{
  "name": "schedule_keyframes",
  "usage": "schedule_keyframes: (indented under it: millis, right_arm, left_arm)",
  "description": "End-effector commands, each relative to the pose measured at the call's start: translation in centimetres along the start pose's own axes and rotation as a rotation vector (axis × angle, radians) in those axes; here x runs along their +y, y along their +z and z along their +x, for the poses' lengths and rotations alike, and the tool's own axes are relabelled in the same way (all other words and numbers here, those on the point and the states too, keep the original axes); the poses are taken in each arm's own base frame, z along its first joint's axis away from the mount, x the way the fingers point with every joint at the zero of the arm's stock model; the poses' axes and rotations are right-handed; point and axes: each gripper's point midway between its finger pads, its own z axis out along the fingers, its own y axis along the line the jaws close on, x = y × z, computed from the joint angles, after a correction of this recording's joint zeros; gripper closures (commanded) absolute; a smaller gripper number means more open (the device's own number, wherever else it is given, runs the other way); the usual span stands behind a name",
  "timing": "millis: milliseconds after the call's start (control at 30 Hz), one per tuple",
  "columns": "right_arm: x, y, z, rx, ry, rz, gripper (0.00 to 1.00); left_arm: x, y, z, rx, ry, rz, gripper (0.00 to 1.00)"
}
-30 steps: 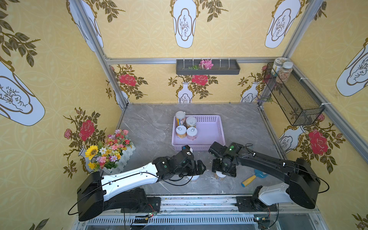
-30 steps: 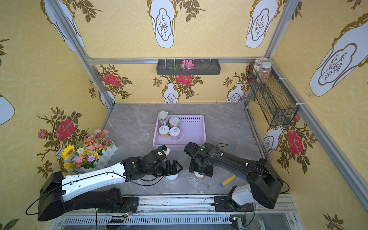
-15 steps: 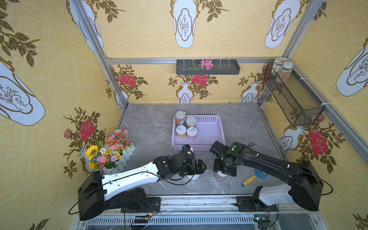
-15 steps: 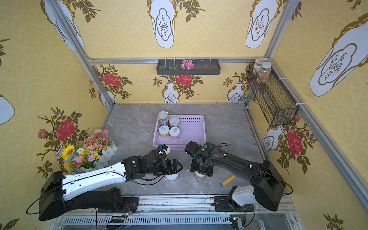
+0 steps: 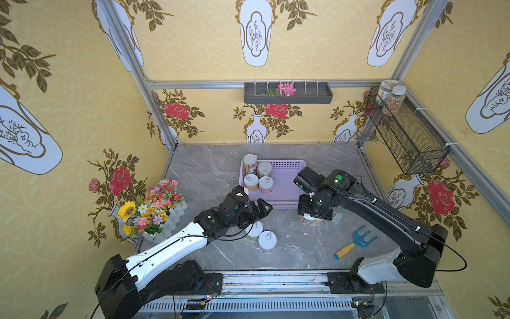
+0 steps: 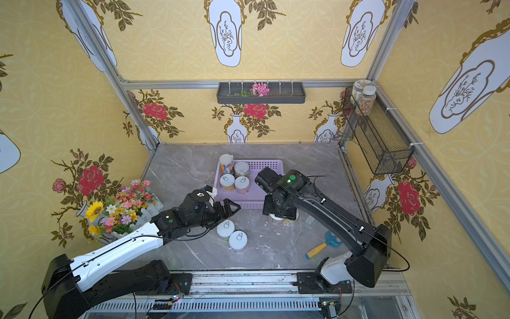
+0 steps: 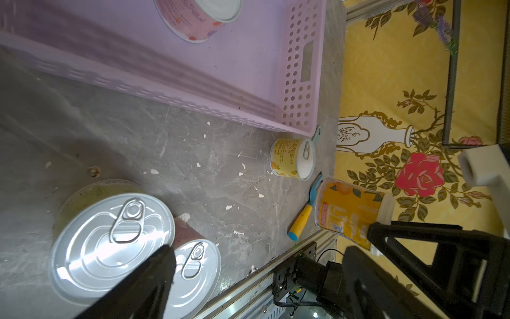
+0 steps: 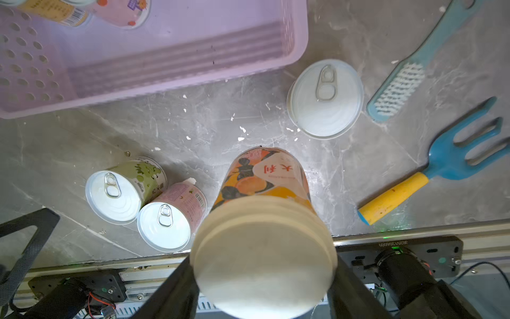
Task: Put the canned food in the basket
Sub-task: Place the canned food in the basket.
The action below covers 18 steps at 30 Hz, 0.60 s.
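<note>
Brush (image 8: 397, 88) and fork (image 8: 449, 161) lie beside the loose yellow can (image 7: 287, 157).

I work in a small test booth made to look like a home: flower wallpaper (image 5: 193, 41), a metal frame (image 5: 193, 84), a rail (image 5: 276, 284) up front.
</note>
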Motion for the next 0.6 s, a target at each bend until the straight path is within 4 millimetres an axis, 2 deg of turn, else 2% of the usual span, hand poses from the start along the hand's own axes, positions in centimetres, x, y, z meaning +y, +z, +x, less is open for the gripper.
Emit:
schedule_keyframes:
  millis: [0, 133, 267, 567]
  right_arm:
    - [0.2, -0.3, -2.7, -0.035, -0.062, -0.008, 0.34]
    - [1.8, 0.7, -7.3, -0.081, -0.101, -0.026, 0.34]
    - [3.5, 2.0, -11.3, -0.13, -0.15, -0.036, 0.34]
    - [6.6, 8.1, -18.0, -0.172, -0.129, -0.102, 0.34]
  left_arm:
    - [-0.2, -0.2, -0.7, 0.006, -0.008, 0.038, 0.0]
    - [0.4, -0.3, -1.8, -0.006, -0.048, 0.057, 0.0]
    - [0.5, -0.3, -2.1, -0.009, -0.065, 0.069, 0.0]
    - [1.2, -0.2, -3.3, -0.023, -0.128, 0.1, 0.0]
